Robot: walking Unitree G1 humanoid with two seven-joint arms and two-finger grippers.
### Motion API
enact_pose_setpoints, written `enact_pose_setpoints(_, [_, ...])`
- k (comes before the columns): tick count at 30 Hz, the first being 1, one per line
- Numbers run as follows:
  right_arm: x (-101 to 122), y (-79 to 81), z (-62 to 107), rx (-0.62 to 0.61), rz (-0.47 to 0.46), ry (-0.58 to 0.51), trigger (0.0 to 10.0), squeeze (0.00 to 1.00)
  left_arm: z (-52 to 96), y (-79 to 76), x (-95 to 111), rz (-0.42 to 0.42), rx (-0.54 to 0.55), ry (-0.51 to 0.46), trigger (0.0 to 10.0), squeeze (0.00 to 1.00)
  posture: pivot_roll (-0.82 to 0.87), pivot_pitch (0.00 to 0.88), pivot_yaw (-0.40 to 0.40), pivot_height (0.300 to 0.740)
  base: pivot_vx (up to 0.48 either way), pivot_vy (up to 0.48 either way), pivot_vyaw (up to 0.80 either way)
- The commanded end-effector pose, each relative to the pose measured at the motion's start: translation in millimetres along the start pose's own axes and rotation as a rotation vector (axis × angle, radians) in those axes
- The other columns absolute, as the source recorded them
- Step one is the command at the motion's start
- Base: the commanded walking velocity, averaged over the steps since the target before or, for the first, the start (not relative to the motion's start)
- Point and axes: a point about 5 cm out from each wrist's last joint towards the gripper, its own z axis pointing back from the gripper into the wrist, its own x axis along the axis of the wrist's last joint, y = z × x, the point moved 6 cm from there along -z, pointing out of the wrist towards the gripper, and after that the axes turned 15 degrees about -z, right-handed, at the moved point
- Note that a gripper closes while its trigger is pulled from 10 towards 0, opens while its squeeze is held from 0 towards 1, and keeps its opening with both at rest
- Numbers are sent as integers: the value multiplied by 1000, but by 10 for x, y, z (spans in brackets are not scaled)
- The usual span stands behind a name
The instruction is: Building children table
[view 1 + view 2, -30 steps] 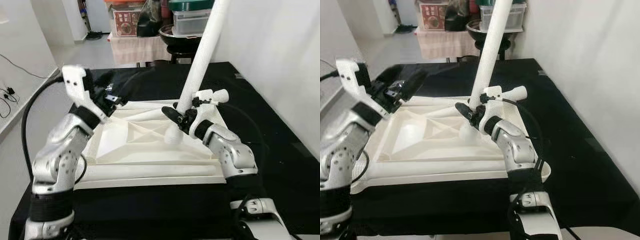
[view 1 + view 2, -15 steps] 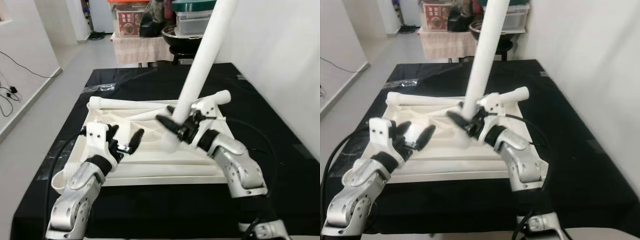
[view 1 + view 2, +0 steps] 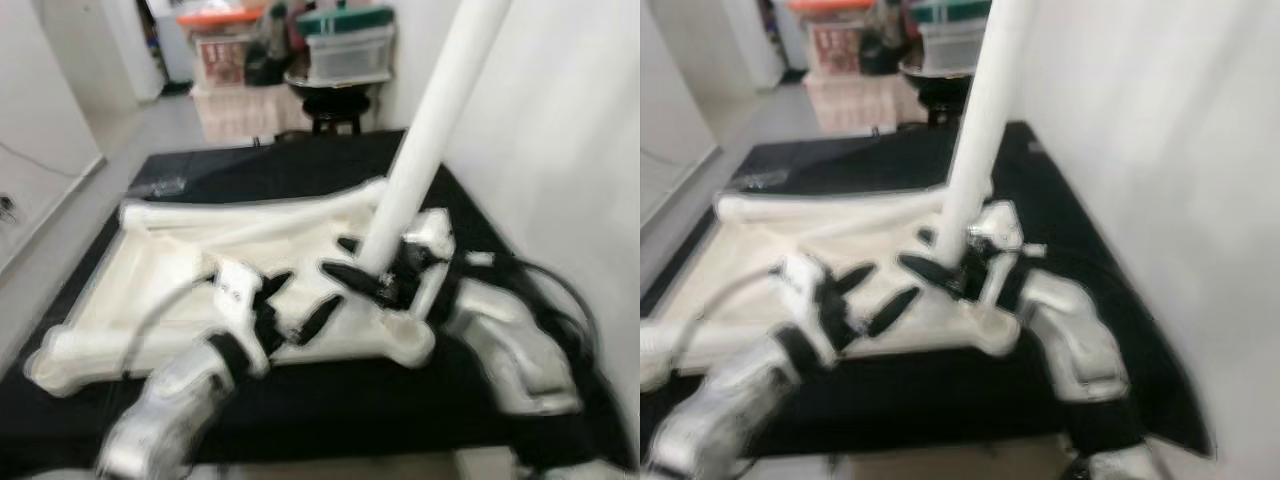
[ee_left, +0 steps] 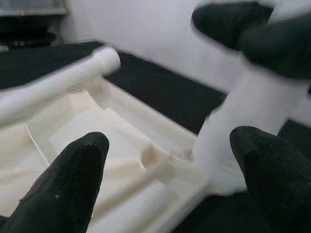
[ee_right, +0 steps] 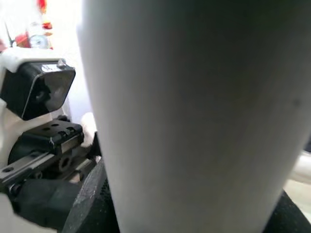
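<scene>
My left fingers have come down and to the right since a moment ago: they were raised high, toward the tabletop's far left corner, and now they sit close to the leg, spread apart and empty, one black finger on each side of my wrist view with the leg's foot between them. The whole scene has also slid and blurred in the head views, so the camera has moved too, and I read only part of that shift as my own.

My right fingers stay clenched on the leg, low down near its foot. In the right wrist view the white tube is right up against the camera. The leg leans a little and rises out of the top of the head views.

The leg's foot sits at the near right corner of the tabletop, which lies upside down, ribs showing, on the black counter. A second leg lies along the tabletop's far edge, away from the held leg.

My guess is that the leg is being seated in the corner socket. I cannot tell through the blur whether it is fully home. With my left fingers now beside it, steadying the corner or helping to turn the leg looks like the next step.
</scene>
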Motion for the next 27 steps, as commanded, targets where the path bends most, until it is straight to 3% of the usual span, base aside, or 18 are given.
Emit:
enact_pose_setpoints(1, [32, 37, 11, 23, 6, -3, 10000, 0, 21, -47, -34, -16, -24, 28, 10000, 0, -53, 3, 48, 740, 0, 0, 0])
enact_pose_setpoints(6, [47, 69, 46, 47, 8, 10, 10000, 0, 87, -121, -57, -10, -41, 45, 10000, 0, -47, 24, 41, 740, 0, 0, 0])
enact_pose_setpoints(12, [90, 100, 75, 77, 35, 9, 10000, 0, 186, -212, -67, -24, -72, 70, 10000, 0, -36, 46, 35, 740, 0, 0, 800])
enact_pose_setpoints(17, [115, 8, 117, 54, 7, 23, 10000, 0, 255, -410, -150, -103, -193, 117, 10000, 0, -36, 58, 33, 740, 0, 0, 480])
enact_pose_setpoints(20, [117, 0, 125, 52, 4, 26, 10000, 0, 262, -434, -159, -112, -207, 122, 10000, 0, -36, 58, 33, 740, 0, 0, 0])
enact_pose_setpoints(21, [93, -116, 233, 15, 29, 66, 10000, 0, 259, -470, -185, -124, -236, 133, 10000, 0, -42, 66, 31, 740, 0, 0, 0])
enact_pose_setpoints(27, [120, -316, 427, -59, 31, 80, 10000, 0, 228, -505, -189, -159, -261, 128, 10000, 0, -45, 81, 32, 740, 0, 0, 0])
